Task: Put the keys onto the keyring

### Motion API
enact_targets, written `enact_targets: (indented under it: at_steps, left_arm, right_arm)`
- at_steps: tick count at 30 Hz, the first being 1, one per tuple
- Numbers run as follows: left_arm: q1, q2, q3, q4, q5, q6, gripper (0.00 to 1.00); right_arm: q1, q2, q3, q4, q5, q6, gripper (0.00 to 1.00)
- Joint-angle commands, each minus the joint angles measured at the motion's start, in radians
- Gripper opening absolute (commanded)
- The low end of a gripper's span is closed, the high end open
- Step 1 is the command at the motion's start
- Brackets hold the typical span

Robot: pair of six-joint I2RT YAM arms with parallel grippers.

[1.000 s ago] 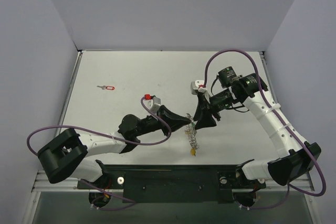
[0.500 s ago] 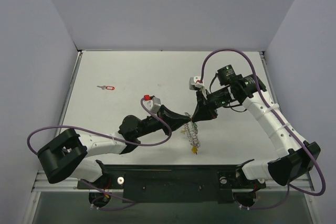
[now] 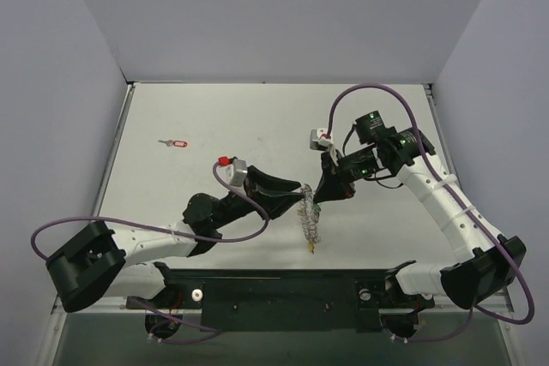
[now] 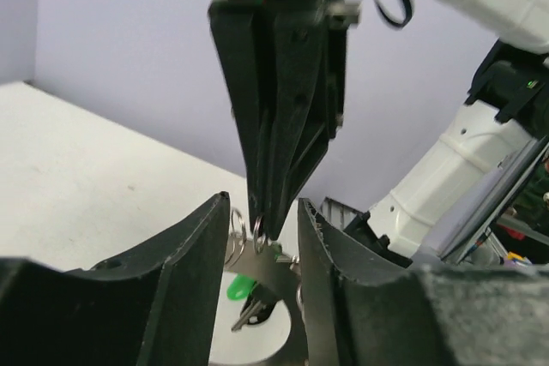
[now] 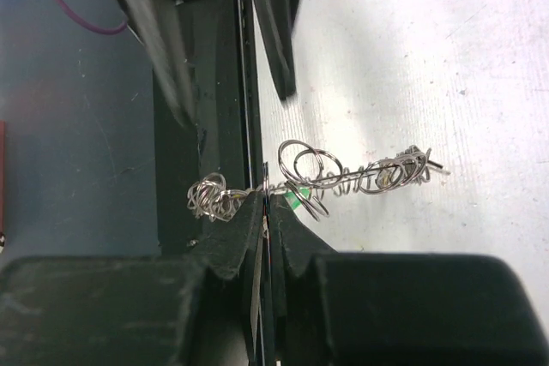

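Entry, as I read it from the remote station.

- Left hand [image 3: 294, 189]: spread, a finger on either side of the keyring [image 3: 309, 222]. I cannot tell whether either finger touches it. Over the last second its arm has swung its elbow out to the left and the hand has drawn back a little.
- Right hand [image 3: 319, 201]: pressed together, pinching the keyring's wire loops at the top. It has shifted slightly left and closed.
- Keyring: off the tabletop [image 3: 214, 109], hanging below the right hand with its yellow piece [image 3: 312, 249] lowest. It has drifted a little left with the hands.
- Green key [image 4: 243, 286]: among the loops, just beside the right fingertips. I judge it threaded or nearly so, but cannot confirm it.
- Red key [image 3: 177, 142]: lying on the tabletop, far left, well apart from both hands and unmoved.

Meaning: the right hand alone appears to carry the ring. The left is freeing itself, and the red key is not yet fetched.
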Motion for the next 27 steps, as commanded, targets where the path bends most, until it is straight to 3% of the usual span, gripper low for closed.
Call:
enact_targets:
  at_steps: [1,4,12,20,27]
  left_arm:
    - [0.021,-0.15,-0.011,0.025,-0.05,0.025,0.5]
    - [0.038,-0.208,0.021,-0.15,0.011,0.054,0.55]
    - [0.035,-0.209,0.181,-0.51,0.252,0.206,0.54]
    - [0.03,-0.152,0.268,-0.684,0.372,0.37,0.51]
    - [-0.002,-0.077,0.354,-0.759,0.405,0.425,0.42]
  right_arm:
    - [0.004,-0.035,-0.026,-0.005,-0.012,0.004,0.0]
    - [0.004,-0.039,-0.03,-0.008,-0.006,-0.011,0.0]
    - [0.034,-0.009,0.022,-0.189,0.044,-0.2,0.0]
    - [0.048,-0.001,0.037,-0.246,0.046,-0.278,0.0]
    - [0.053,0.007,0.042,-0.254,0.051,-0.29,0.0]
